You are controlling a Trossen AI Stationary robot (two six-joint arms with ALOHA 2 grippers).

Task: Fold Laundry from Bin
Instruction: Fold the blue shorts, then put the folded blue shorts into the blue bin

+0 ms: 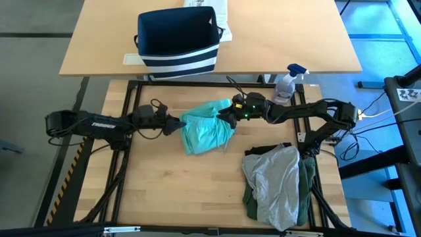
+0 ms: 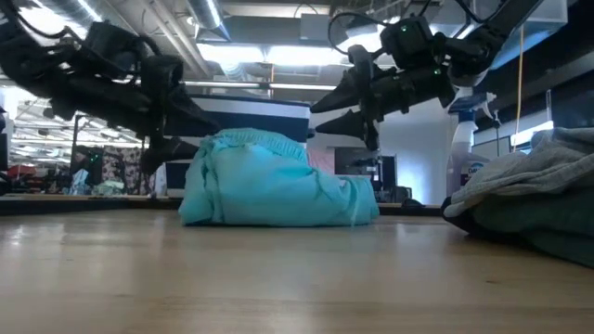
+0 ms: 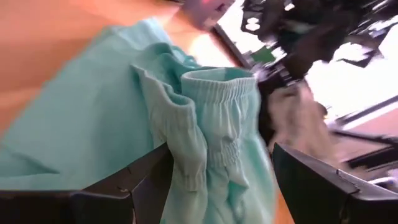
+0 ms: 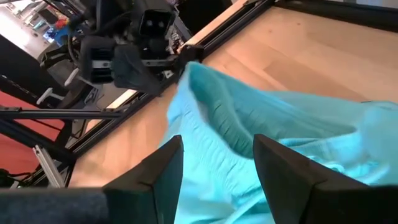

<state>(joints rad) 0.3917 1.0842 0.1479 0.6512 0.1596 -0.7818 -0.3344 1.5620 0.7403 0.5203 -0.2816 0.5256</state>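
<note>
Folding the teal garment [image 1: 207, 126] at frame centre: your left gripper [image 1: 176, 124] stood wide, right gripper [image 1: 223, 115] parted, neither holding. Next, regrip an edge.

Bare table [image 1: 177, 191] lies open in front; the teal garment [image 1: 207, 128] and grey-green pile [image 1: 279, 181] apparently block elsewhere.

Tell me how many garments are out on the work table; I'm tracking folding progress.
4 visible: a teal garment mid-table between both arms, and a light grey garment lying on a dark green garment and a black garment at the right. More may be hidden underneath that pile.
</note>
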